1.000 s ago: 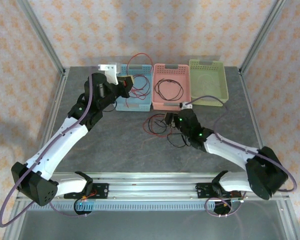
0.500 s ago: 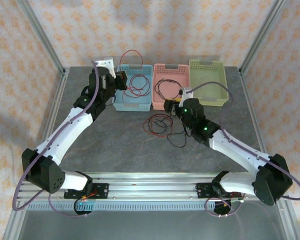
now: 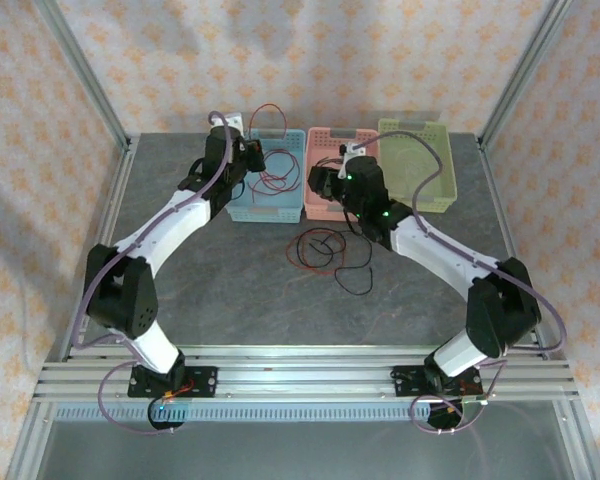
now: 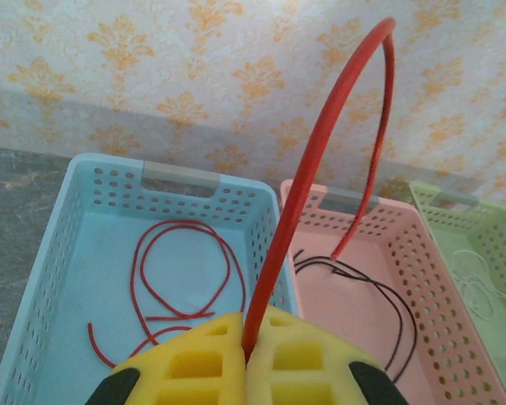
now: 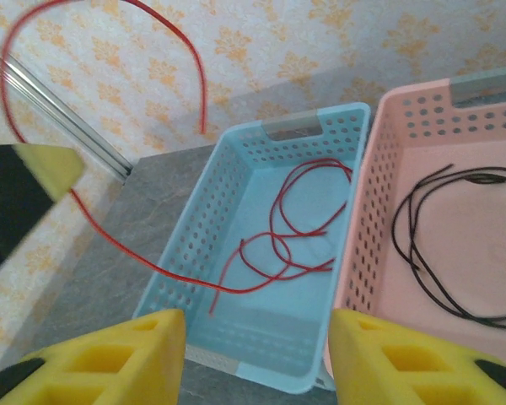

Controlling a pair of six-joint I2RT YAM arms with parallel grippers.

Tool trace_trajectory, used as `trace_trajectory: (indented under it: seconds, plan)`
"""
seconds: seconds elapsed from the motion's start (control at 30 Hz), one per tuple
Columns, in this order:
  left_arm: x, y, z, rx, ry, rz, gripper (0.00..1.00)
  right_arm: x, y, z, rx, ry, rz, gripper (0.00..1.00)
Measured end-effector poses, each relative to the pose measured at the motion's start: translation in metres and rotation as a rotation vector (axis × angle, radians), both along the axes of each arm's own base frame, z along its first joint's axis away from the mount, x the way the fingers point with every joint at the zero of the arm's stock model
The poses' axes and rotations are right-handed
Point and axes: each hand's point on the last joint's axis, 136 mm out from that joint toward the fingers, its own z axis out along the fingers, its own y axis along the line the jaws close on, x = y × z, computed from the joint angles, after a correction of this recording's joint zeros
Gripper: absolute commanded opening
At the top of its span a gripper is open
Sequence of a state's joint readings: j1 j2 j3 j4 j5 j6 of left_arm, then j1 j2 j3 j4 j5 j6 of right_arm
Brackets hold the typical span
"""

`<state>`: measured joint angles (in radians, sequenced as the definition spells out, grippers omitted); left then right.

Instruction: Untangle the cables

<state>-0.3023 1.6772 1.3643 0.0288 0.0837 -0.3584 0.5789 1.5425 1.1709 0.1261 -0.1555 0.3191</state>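
Left claw (image 4: 251,342) pinches the red cable (image 4: 316,152) above the blue basket (image 4: 179,175). Its springy arch could flop over the rim on release. Right claw (image 5: 257,359) hangs half-open, empty (tangled cables (image 3: 320,248) lie on the surface (image 3: 220,290)).

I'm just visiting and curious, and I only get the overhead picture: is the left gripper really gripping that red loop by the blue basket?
Observer: Yes, the left wrist view shows the left gripper shut on the red cable, which arches up from it.
Operator: And the other one?
Observer: The right gripper is open and empty, facing the blue basket.
Operator: What about the last basket?
Observer: A thin whitish cable lies in the green basket.
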Motion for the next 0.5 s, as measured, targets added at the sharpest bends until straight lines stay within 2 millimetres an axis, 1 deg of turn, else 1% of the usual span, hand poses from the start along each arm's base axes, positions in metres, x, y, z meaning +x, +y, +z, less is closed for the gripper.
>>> trace_trajectory:
  seconds: [0.17, 0.3, 0.4, 0.5]
  plan:
    - [0.026, 0.002, -0.006, -0.007, -0.002, 0.018, 0.00, 0.005, 0.007, 0.005, 0.028, 0.008, 0.012, 0.49]
    - [0.050, 0.001, -0.010, -0.029, -0.007, 0.020, 0.00, 0.006, 0.008, 0.002, 0.029, 0.023, 0.009, 0.50]
    - [0.065, 0.001, -0.023, -0.032, 0.009, 0.028, 0.00, 0.005, 0.008, -0.003, 0.025, 0.041, 0.007, 0.51]
    - [0.078, -0.003, -0.045, -0.032, 0.044, 0.028, 0.00, 0.005, 0.008, -0.004, 0.033, 0.051, 0.005, 0.58]
